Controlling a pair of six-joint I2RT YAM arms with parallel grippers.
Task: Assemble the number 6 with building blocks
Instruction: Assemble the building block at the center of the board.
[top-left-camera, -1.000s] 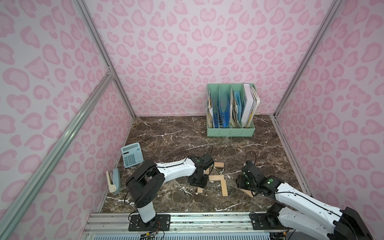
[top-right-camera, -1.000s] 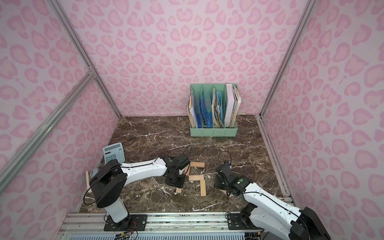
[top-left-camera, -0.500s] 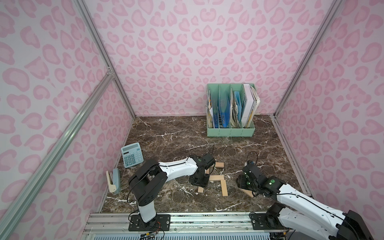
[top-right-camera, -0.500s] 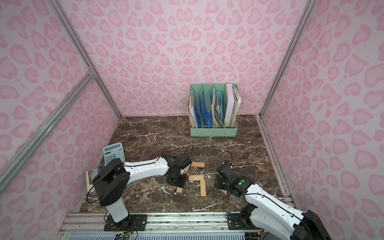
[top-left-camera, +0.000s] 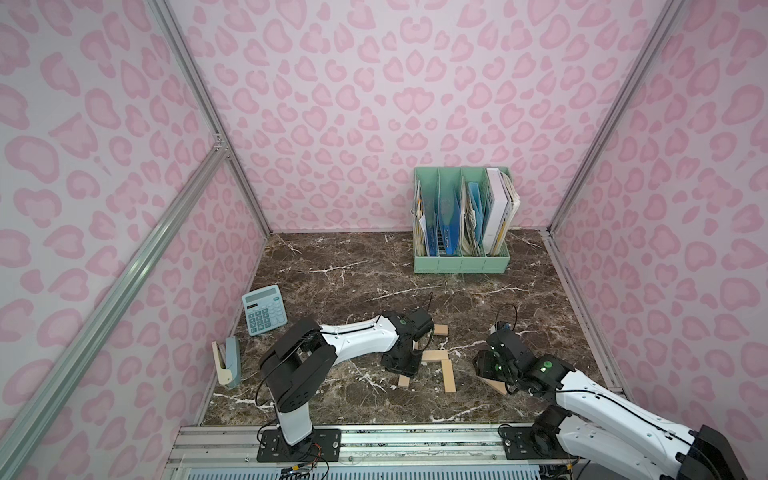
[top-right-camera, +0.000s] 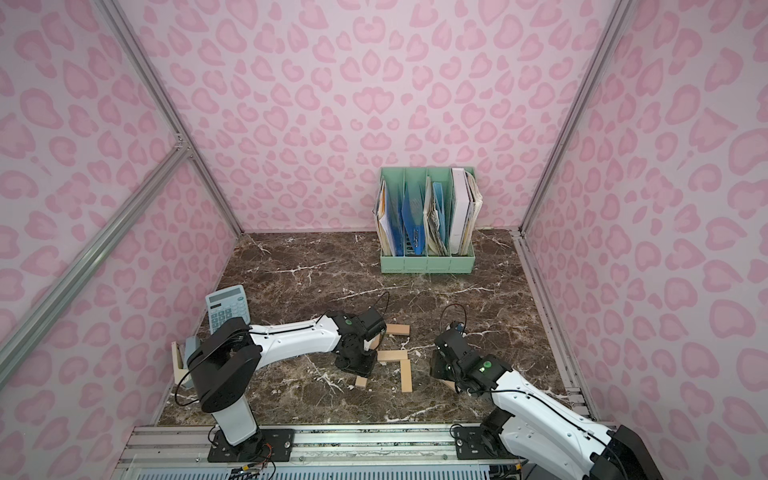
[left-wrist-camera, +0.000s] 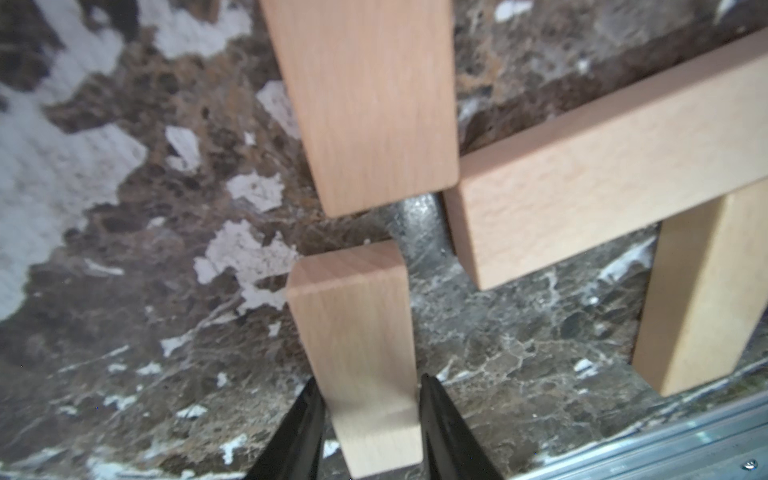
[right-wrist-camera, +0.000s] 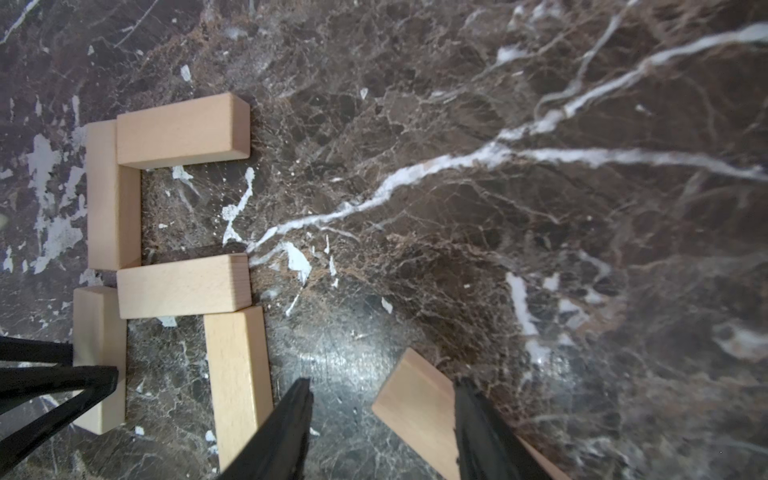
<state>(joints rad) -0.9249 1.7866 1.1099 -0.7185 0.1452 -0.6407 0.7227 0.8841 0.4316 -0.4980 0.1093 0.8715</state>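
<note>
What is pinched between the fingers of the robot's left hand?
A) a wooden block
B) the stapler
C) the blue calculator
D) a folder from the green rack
A: in the left wrist view, the left gripper has its black fingers pressed against both long sides of a pale wooden block.

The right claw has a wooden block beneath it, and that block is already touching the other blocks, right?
Not quite. The right claw does have a wooden block beneath it, but that block lies apart from the other blocks, with bare marble table in between. The right wrist view shows it.
</note>
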